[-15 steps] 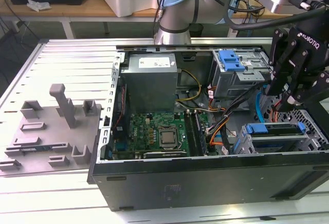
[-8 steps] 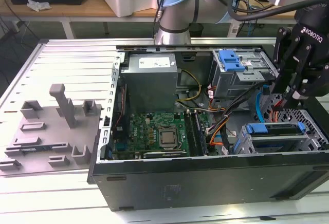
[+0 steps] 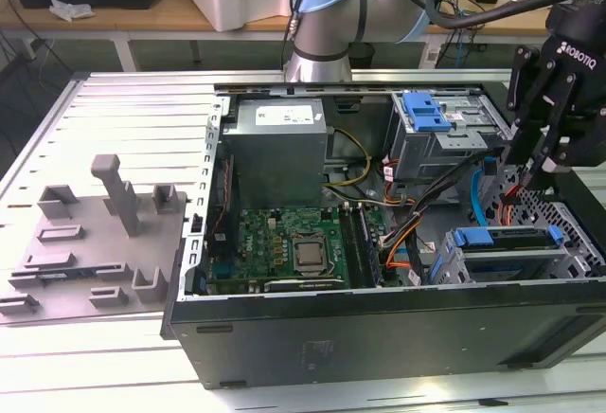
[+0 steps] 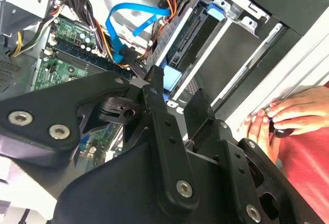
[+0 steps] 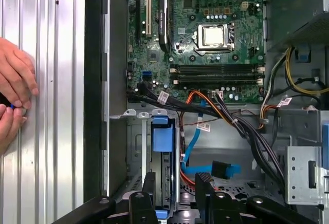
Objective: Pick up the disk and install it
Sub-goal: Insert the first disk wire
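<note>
The robot arm (image 3: 327, 1) held its pincer (image 3: 533, 174) over the front end of an open computer case (image 3: 379, 337), which lay on its side on a slatted metal table (image 3: 114, 100). The pincer's two black fingers (image 5: 149, 185) stood apart and clamped nothing.

The disk (image 3: 502, 247), silver with a thin blue frame, sat just below the pincer in a metal bay at the front of the case, out of its grip. In the first wrist view the disk (image 5: 160, 142) ran beneath the gap between the spread fingers. Whether the fingertips touched it could not be told.

A loose blue cable (image 5: 205, 167) curled just beside the pincer, among orange and black wires. Farther into the case from the pincer lay the green motherboard (image 3: 294, 242). Beyond that stood the grey power supply (image 3: 279, 148). A boxy grey drive cage (image 3: 431, 124) with a wide blue latch sat near the pincer, toward the arm's base.

Outside the case wall, to one side of the pincer, a person's hands (image 5: 18, 80) rested together on the table. Well away from the pincer, at the exterior view's left, a grey moulded holder (image 3: 95, 242) lay on the table.
</note>
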Controlling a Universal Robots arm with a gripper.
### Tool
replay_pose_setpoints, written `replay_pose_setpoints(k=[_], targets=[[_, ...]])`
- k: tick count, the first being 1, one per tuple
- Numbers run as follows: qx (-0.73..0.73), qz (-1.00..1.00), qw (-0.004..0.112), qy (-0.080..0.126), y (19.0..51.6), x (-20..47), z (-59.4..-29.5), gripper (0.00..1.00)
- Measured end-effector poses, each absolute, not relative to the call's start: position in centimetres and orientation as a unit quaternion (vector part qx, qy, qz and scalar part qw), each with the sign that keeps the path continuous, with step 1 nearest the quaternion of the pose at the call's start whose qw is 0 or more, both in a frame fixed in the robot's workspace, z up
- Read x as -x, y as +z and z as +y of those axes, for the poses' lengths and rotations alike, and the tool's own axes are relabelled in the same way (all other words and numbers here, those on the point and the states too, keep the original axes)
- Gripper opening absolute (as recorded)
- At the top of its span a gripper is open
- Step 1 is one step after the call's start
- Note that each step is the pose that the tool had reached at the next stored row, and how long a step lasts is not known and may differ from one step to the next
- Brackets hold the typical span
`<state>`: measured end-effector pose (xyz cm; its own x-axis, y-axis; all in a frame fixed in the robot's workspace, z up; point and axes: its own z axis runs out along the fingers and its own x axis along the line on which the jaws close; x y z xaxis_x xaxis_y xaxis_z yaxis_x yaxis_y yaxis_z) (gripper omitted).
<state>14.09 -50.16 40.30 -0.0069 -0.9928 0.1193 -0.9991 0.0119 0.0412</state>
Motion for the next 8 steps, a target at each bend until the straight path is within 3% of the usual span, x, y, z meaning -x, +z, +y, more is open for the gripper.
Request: replay_pose_setpoints(k=[8], targets=[[-0.688,-0.723,0.062,0.025,40.18,-15.0,-49.83,0.44]])
